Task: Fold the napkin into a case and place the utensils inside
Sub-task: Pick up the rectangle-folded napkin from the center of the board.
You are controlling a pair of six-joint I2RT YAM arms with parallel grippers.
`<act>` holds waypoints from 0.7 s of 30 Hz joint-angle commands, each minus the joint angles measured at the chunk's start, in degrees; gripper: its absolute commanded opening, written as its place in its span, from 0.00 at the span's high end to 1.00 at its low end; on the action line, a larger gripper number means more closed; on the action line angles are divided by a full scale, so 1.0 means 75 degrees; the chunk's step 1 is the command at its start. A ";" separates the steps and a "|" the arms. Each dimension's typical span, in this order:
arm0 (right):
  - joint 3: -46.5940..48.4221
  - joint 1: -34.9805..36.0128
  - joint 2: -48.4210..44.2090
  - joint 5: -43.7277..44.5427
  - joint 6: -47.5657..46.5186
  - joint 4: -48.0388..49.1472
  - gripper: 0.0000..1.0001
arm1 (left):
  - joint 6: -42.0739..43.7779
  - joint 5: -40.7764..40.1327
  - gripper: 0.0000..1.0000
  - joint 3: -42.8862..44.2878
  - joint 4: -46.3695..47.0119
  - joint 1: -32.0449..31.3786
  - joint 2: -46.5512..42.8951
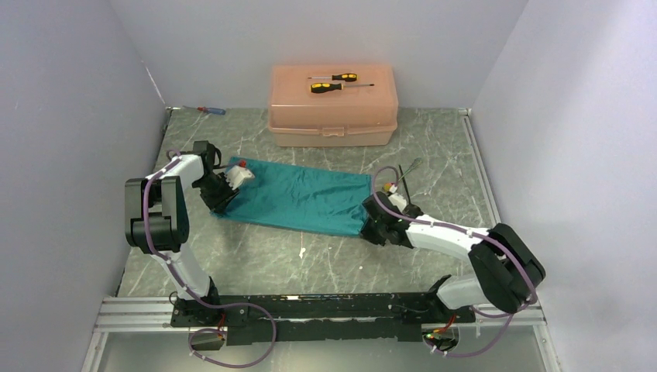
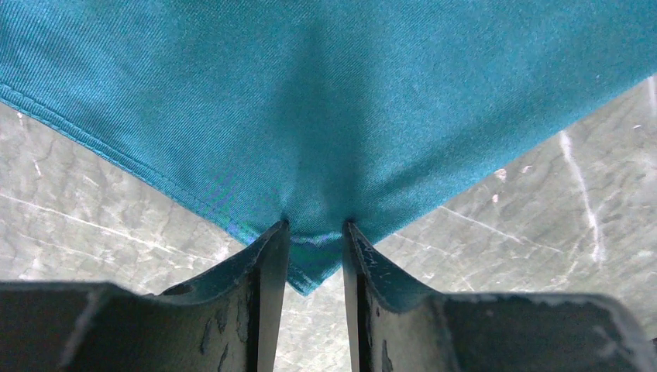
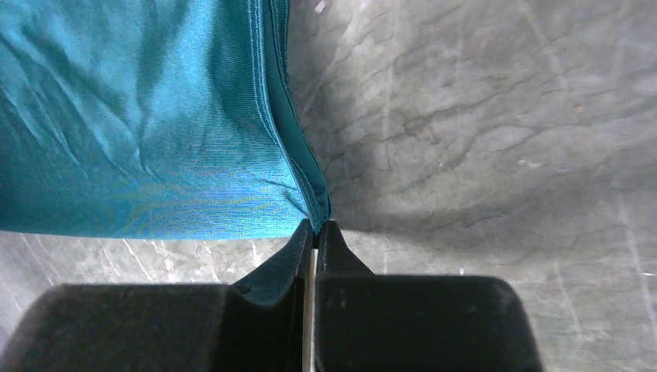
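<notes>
Two tools are at corners of the thin, shiny teal cloth napkin (image 1: pixel 298 200): left tool (image 2: pixel 314 229), right tool (image 3: pixel 315 226). Likely light, limp, slippery; best gripped at hemmed corners.

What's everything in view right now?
napkin: one, teal, flat mid-table.
box: one, peach, far edge.
screwdrivers: two, yellow-black, on the box lid.
small screwdriver: one, red-blue, far left corner.
utensils: dark, thin, beyond the right arm; count unclear.
table: one, grey marble.
left gripper: one, black, part open around a left napkin corner.
right gripper: one, black, shut on the napkin's near right corner.
</notes>
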 commanded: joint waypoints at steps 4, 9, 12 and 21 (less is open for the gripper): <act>-0.0179 -0.0677 -0.0873 0.0688 -0.0560 -0.0965 1.00 | -0.0223 0.0625 0.62 0.0447 -0.0551 0.0007 -0.0121; -0.0264 -0.1007 -0.1127 0.0735 -0.1195 -0.1289 1.00 | -0.0398 0.1237 0.59 0.1027 -0.1226 0.0011 -0.0309; -0.0246 -0.1052 -0.1052 0.0743 -0.1528 -0.1422 1.00 | -0.0426 0.1421 0.58 0.1244 -0.1526 0.0013 -0.0381; 0.0800 -0.1038 -0.0901 0.0683 -0.2323 -0.1608 1.00 | -0.0458 0.1574 0.59 0.0887 -0.1497 0.0029 -0.0544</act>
